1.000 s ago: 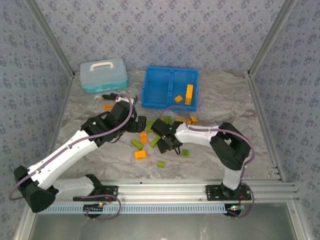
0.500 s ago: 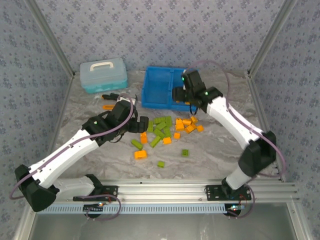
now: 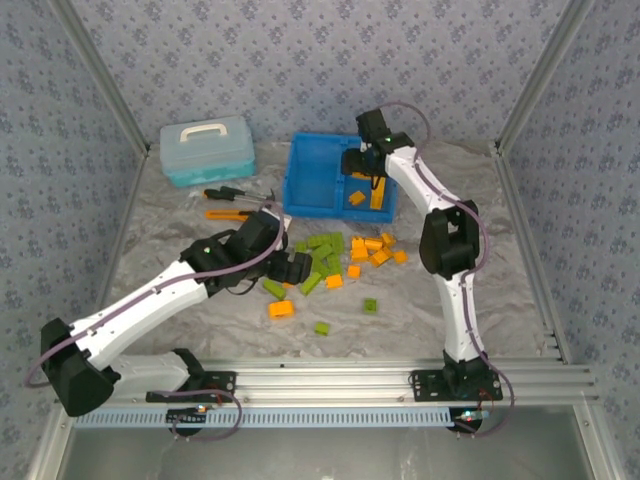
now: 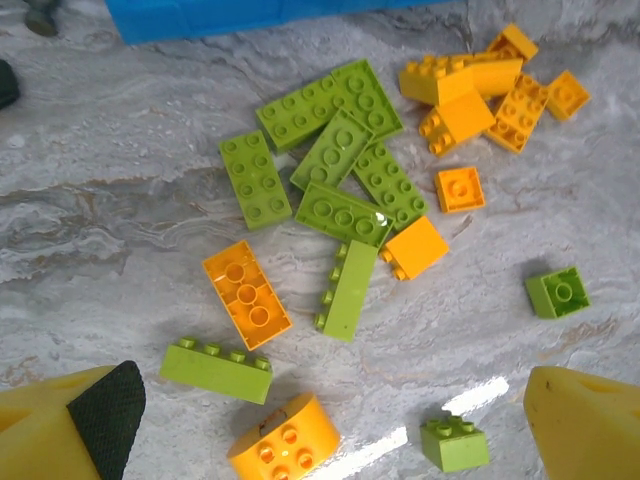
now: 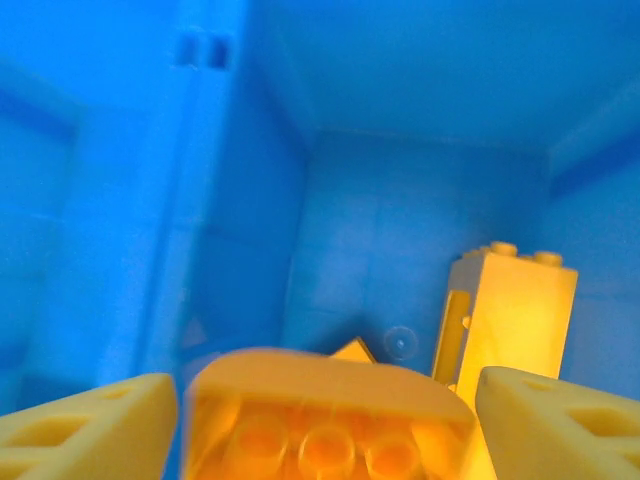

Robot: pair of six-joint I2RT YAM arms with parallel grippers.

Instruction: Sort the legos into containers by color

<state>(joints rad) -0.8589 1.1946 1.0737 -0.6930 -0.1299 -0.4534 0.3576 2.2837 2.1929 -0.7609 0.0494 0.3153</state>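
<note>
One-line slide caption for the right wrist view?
Right end effector over the bright blue plastic bin, orange plastic brick between its fingers.

Bright even light, right-wrist view blurred

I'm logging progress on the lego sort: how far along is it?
Early. Done: two orange pieces lie in the blue bin's right compartment; no green shows in the left one. In hand: another orange brick sits between the fingers of the right pincer over that compartment, grip unclear. The left pincer hangs open above the pile. Left: most bricks, green and orange, on the table.
</note>
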